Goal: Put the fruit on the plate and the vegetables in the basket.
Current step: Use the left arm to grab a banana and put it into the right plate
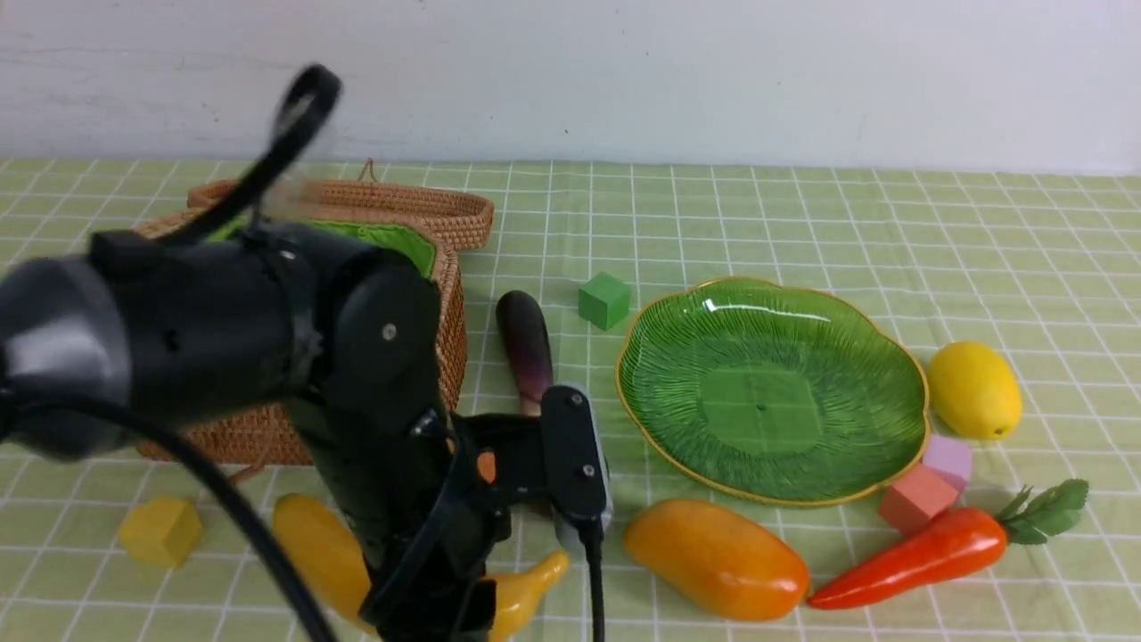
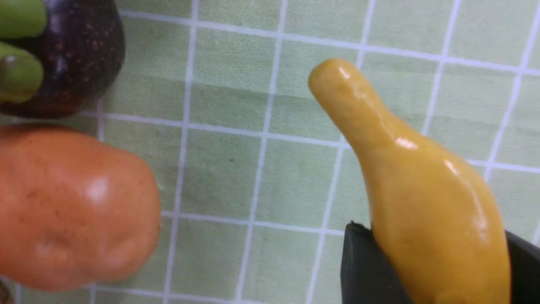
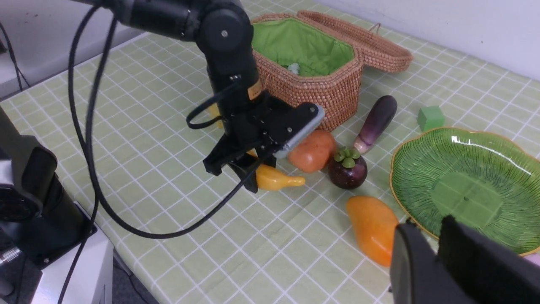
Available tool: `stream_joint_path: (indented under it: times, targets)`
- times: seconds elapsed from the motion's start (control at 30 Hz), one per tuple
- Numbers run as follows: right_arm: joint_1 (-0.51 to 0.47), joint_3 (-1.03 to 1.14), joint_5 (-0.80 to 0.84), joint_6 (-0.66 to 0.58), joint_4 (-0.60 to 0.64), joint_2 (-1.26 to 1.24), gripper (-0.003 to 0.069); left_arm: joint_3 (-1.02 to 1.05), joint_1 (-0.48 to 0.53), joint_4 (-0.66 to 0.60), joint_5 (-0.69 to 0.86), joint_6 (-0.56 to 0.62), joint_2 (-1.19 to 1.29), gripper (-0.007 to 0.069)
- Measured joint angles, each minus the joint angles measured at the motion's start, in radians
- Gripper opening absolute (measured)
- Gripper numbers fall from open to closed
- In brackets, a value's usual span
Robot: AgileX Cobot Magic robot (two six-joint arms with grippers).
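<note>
Fingers of my left claw [image 2: 438, 240] are clamped on the banana's [image 2: 400, 160] thick part, down by the checked cloth [image 2: 261, 177], near the potato [image 2: 71, 207]. I judge it light, hard and glossy; its tapered neck would slip.

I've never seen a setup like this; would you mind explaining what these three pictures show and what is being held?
It is a two-armed robot at a cloth-covered table. One picture looks forward from between the arms; the other two come from a camera on each wrist. On the table lie an open basket, green plate, mango, lemon, carrot, eggplant, potato, mangosteen and small blocks. The left gripper is closed around the banana. The right gripper holds nothing.
</note>
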Motion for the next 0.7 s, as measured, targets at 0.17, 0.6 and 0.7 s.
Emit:
stream_joint_path:
  times: [0.17, 0.6, 0.7]
  targets:
    - [0.0, 0.0, 0.0, 0.037, -0.023, 0.0, 0.0107, -0.017, 0.0, -0.078, -0.061, -0.059, -0.146, 0.0309]
    - [0.0, 0.0, -0.045, 0.364, -0.325, -0.001, 0.0108, -0.416, 0.0, -0.498, -0.343, 0.047, 0.098, 0.0309]
    - [0.0, 0.0, -0.035, 0.368, -0.335, -0.001, 0.0108, -0.536, 0.0, -0.543, -0.363, 0.064, 0.272, 0.0309]
